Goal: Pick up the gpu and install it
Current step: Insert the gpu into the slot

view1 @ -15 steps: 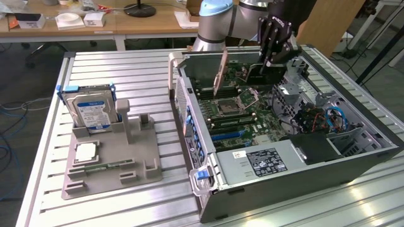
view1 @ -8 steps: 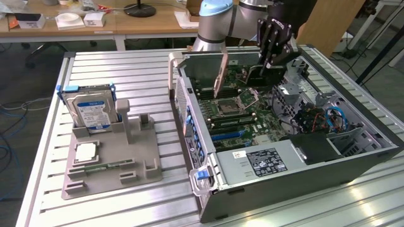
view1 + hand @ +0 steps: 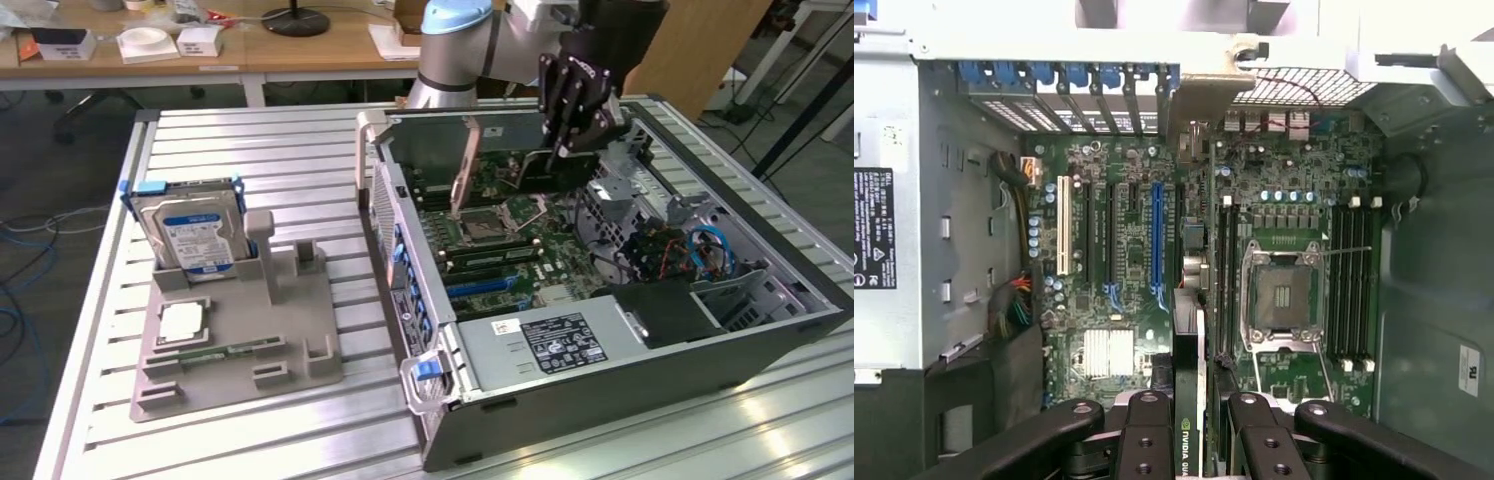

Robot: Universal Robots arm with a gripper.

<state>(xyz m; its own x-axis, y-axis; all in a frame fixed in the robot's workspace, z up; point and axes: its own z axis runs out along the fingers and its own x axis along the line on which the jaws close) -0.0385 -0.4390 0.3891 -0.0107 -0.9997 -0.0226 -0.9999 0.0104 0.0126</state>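
Your claw (image 3: 574, 140) is partly closed, clamped on the gpu (image 3: 537, 172); the card hangs edge-down inside the open case (image 3: 641, 350), at one o'clock from the CPU socket (image 3: 481, 228) in the exterior view.

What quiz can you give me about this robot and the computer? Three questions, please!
1. True or false: the end effector holds the GPU over the open computer case.
2. What stands upright in the grey holder at the exterior view's left? A hard drive; B fan; C keyboard.
3. Fill in: the long slot nearest the GPU on the motherboard is coloured ___.
Key: 1 true; 2 A; 3 blue.
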